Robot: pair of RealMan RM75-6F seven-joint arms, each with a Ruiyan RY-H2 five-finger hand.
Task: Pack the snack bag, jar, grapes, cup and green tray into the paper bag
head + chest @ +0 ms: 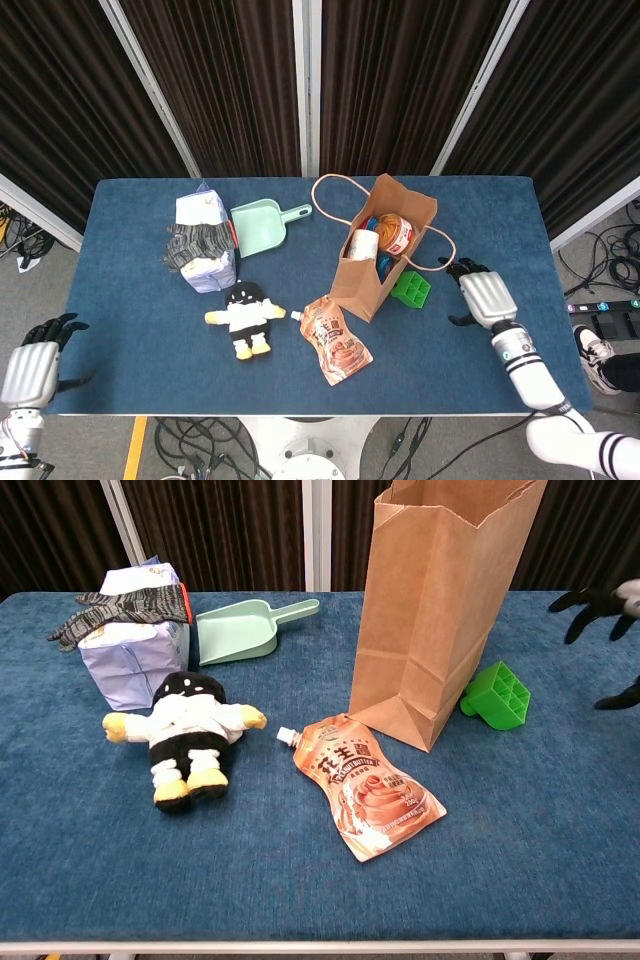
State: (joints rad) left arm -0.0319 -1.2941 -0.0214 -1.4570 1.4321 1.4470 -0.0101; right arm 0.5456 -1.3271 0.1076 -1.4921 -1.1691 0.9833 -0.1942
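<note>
The paper bag [375, 262] stands open on the blue table [130, 300], a jar [397, 233] and what may be a cup [362, 243] inside. The green tray [497, 694] touches the bag's right side, the snack bag [366, 797] lies in front. Right hand [482, 293] beside the tray, left hand [38, 360] far off: both spread, empty.

Tray [411, 289] right of paper bag [383, 262]; snack pouch [337, 340] before bag; doll [243, 317] left of pouch.

The paper bag [440, 600] hides part of the green tray [497, 695]; its top is cropped.
</note>
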